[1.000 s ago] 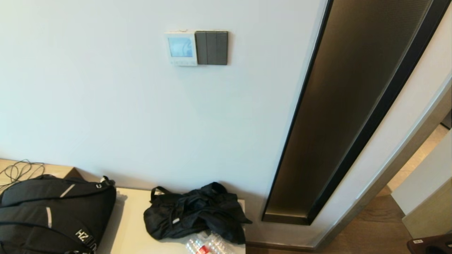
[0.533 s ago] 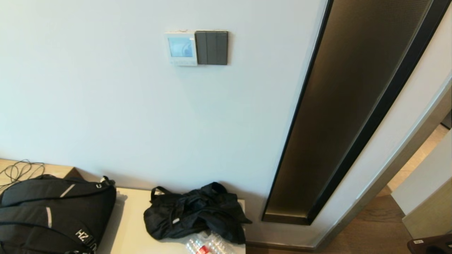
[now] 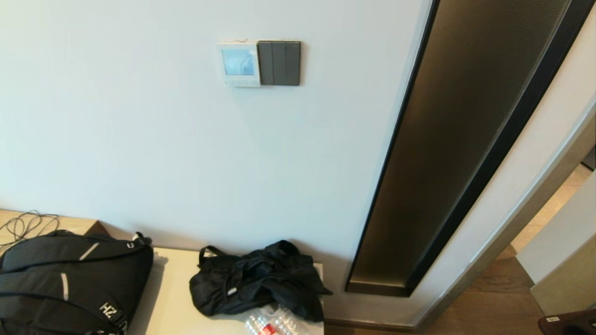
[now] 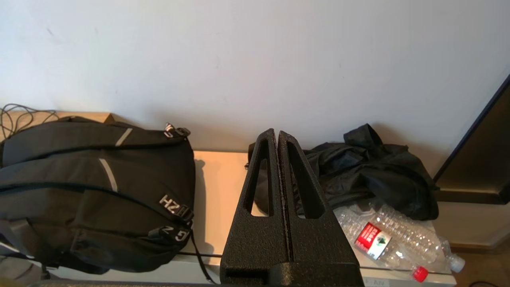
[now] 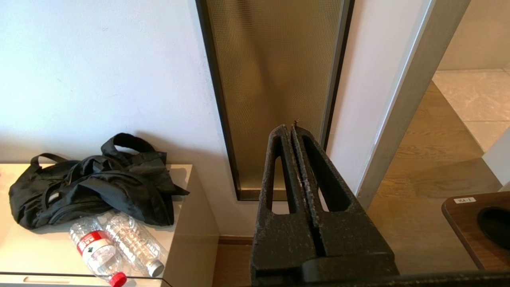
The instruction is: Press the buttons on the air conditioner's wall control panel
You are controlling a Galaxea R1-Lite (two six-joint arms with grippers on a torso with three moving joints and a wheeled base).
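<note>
A: We log the control panel (image 3: 238, 63) high on the wall (image 3: 139, 139), a white unit with a pale blue screen, touching the left edge of a dark grey 3-section switch plate (image 3: 279, 63). The buttons look to run in a row along its lower edge; too small to count.

B: Neither arm shows in the head view. We place both low, in front of the cabinet.

A: Left hand (image 4: 277, 133): its 2 fingers are pressed flat together, nothing between them. It hangs over the worktop (image 4: 217, 179), between the backpack (image 4: 91, 187) and the crumpled black bag (image 4: 370, 175).

B: Right hand (image 5: 290, 127): fingers likewise closed together and empty, facing the bronze textured wall panel (image 5: 275, 79), off the cabinet's right end.

A: Key relation: the panel lies well above both hands, on the wall they face. The button row's long axis appears horizontal. We judge the left hand nearer, since the panel sits above the black bag's side of the worktop; the right would need to travel left as well as up.

B: Closed fingers suit a fingertip press. No press has begun.

A: View differences: only the head view shows the panel; neither wrist view reaches that high. The wrist views alone show the hands, and the 2 plastic bottles (image 5: 115, 243) in full, which the head view cuts at its bottom edge.

B: The cable (image 3: 25, 224) far left is irrelevant.
</note>
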